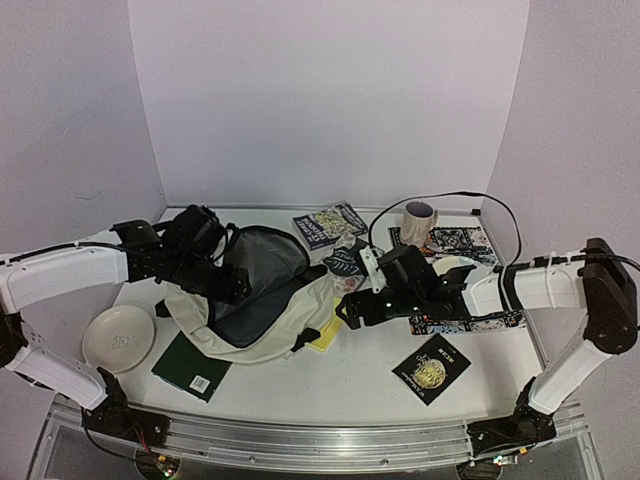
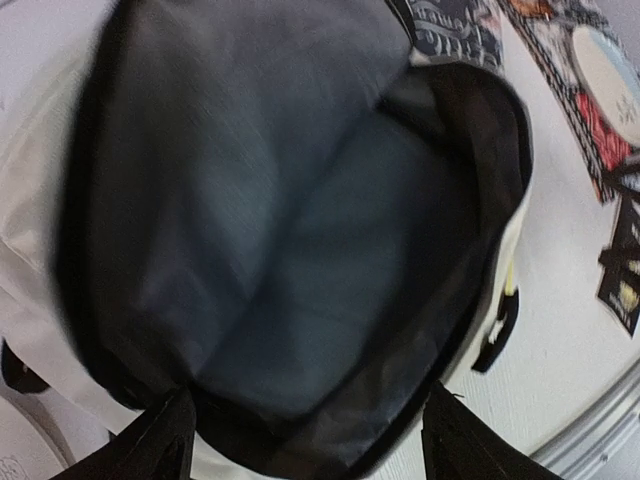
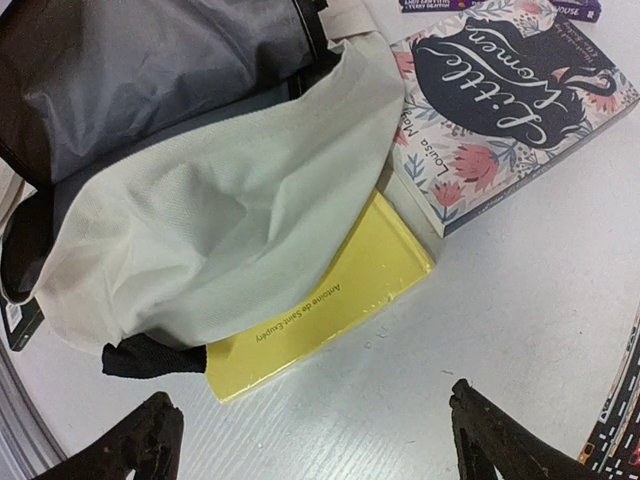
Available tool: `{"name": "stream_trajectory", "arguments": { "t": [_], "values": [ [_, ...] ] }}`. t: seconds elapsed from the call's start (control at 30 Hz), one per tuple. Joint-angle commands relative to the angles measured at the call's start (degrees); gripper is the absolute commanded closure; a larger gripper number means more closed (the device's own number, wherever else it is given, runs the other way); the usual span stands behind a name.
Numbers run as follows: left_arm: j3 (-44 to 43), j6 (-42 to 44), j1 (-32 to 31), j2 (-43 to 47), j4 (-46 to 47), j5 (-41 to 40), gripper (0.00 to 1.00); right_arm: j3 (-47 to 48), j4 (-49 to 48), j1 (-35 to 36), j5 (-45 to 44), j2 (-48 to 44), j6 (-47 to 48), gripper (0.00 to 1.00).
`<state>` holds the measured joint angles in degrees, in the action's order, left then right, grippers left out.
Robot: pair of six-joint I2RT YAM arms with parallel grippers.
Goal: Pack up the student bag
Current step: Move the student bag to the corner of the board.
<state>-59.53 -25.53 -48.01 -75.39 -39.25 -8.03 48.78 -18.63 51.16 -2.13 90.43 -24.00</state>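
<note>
Left gripper (image 2: 310, 448): fingers spread wide, nothing clamped between them. It hangs over the open mouth of the bag (image 1: 268, 325), and the dark grey lining fills the wrist view. Contact between the fingertips and the black rim cannot be determined.

Right gripper (image 3: 320, 440): fingers wide apart, empty. It is held above bare table (image 1: 330, 395), just near the bag's right end.

Bag: lies on the table left of centre, between the two grippers. The mouth gapes upward and the cream shell slumps toward the near right. A black strap end sticks out at its lower edge.

Yellow book (image 3: 335, 300): flat on the table, its left part covered by the bag's cream fabric. Its far edge meets Little Women (image 3: 500, 110), which lies face up just beside the bag.

Other items noted:
- White plate (image 1: 118, 338) near the left edge.
- Green book (image 1: 192, 367) just near the bag's front left.
- Black book (image 1: 432, 368) with a gold emblem at front right, apart from the rest.
- Mug (image 1: 418, 222) upright at the rear right.
- Patterned mat (image 1: 490, 320) along the right side, under the right arm.
</note>
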Motion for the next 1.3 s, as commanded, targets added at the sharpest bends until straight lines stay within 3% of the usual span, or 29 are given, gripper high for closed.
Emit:
{"name": "stream_trajectory", "arguments": {
  "t": [0.0, 0.13, 0.23, 0.57, 0.73, 0.9, 1.27],
  "values": [
    [-0.6, -9.0, -9.7, -1.9, -0.5, 0.0, 0.17, -0.8, 0.5, -0.1, -1.6, -1.8, -0.3, 0.07],
    [-4.9, -13.2, -21.1, -6.8, -0.3, -4.5, 0.15, -0.8, 0.5, -0.1, -1.9, -1.7, -0.1, 0.06],
    [-6.6, -14.0, -24.8, -11.6, 1.1, -4.7, 0.16, -1.1, 0.1, -0.1, -2.7, -1.7, -0.4, 0.06],
    [-7.8, -11.1, -25.7, -24.7, 7.6, -2.4, 0.32, -1.3, 0.4, -0.2, -5.1, -2.4, -1.1, 0.03],
    [-7.4, -9.6, -23.5, -29.0, 7.7, -8.3, 0.41, 0.8, 0.5, -1.0, -3.5, 0.1, 0.0, 0.03],
    [-5.4, -7.2, -16.9, -29.6, 7.6, -14.5, 0.47, 5.3, 1.0, -2.4, -1.2, 4.2, 2.4, 0.03],
    [-5.7, -1.9, -6.3, -26.8, 7.8, -23.3, 0.46, 16.1, 2.3, -4.2, 2.1, 17.5, 6.5, 0.15]
  ]
}}
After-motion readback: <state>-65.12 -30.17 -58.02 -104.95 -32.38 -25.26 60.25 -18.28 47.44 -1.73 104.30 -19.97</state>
